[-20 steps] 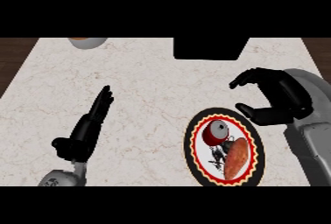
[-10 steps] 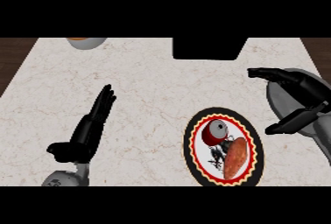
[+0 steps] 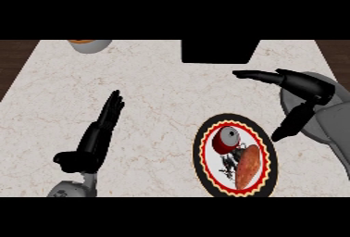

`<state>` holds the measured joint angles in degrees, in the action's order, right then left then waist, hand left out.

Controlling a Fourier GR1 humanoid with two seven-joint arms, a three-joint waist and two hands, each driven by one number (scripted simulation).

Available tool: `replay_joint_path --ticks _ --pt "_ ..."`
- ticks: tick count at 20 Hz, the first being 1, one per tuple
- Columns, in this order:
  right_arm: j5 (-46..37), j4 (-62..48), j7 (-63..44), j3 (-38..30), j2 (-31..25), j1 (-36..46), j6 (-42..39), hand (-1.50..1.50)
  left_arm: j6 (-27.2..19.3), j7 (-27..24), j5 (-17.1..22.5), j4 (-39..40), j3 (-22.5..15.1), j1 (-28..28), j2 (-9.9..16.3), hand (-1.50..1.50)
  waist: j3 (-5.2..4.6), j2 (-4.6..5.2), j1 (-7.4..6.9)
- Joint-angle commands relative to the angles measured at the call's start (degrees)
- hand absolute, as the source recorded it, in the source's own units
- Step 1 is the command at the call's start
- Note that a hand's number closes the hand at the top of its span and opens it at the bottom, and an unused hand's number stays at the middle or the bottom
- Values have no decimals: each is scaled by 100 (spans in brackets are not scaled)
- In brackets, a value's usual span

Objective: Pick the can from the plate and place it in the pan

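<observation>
Counter [image 3: 157,92]: pale marbled top, filled most of the head view, dark wood strip visible at the left edge.

Pan [image 3: 219,50]: grey round shape at the right side, partly hidden behind the right hand and arm. Nothing seen inside the visible part.

Plate [image 3: 205,157]: black rim, red-and-yellow scalloped border, white centre, lay near the right front of the counter. Looked taller than wide. A sweet potato and dark markings occupied its lower half.

Right hand [image 3: 304,90]: at the right side, above and to the right of the plate, apart from it. Fingers extended, one pointing left toward the counter's middle, another angled down toward the plate's right rim. Open, holding nothing.

Left hand [image 3: 99,134]: at the left side, fingers straight and together, pointing up and slightly right, thumb out to the left. Open, resting, holding nothing.

Can [image 3: 226,140]: red body with a light grey round end showing, stood on the upper part of the plate, upright as far as could be judged. Neither hand touched it.

Bowl [image 3: 89,45]: pale, with an orange inside, at the far left edge, partly cut off.
</observation>
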<state>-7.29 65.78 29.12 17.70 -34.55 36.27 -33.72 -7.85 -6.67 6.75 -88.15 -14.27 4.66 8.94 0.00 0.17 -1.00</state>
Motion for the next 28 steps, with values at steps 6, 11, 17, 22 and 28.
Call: replay_joint_path --ticks 6,11,17,22,28 --pt "-1814 334 -36 1371 227 152 238 -150 25 251 -33 -486 -37 -237 48 0 2 -20 -6" --pt "-2594 592 -187 1635 246 -175 404 -150 129 120 57 -199 261 -132 40 0 0 -20 77" --pt "-3001 427 -359 1231 778 -211 130 -150 401 -11 -66 -681 171 -752 132 0 0 -24 57" --pt "-3683 -226 14 1111 1192 -412 579 -150 265 1 -265 -420 250 -467 -155 0 1 -16 61" --pt "-3740 -257 163 481 1314 -299 160 -150 287 122 -438 -265 298 -286 -307 0 0 -16 75"
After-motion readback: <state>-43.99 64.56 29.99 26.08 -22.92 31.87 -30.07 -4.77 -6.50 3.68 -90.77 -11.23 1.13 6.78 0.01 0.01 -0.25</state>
